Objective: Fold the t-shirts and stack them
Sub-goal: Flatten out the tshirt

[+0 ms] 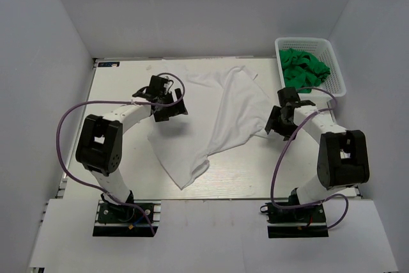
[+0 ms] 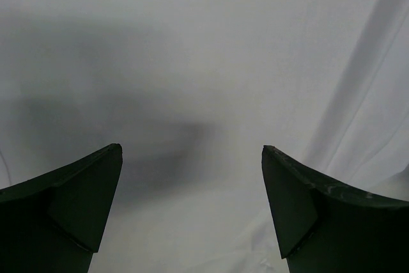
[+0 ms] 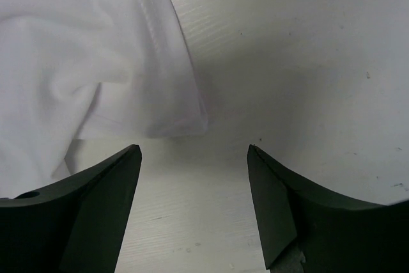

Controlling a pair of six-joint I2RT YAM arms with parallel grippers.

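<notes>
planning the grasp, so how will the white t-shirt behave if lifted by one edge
Probably floppy: the white t-shirt lies rumpled, with soft folds and creases. Likely light, as the cloth looks thin. Pushed, it would probably bunch up rather than slide whole.

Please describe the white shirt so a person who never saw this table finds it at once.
Start from the pale table. Across its middle lies a plain white thin cloth t-shirt, spread out and wrinkled. The other shirts are bright green and heaped in the white plastic lattice basket at the far right corner.
</notes>
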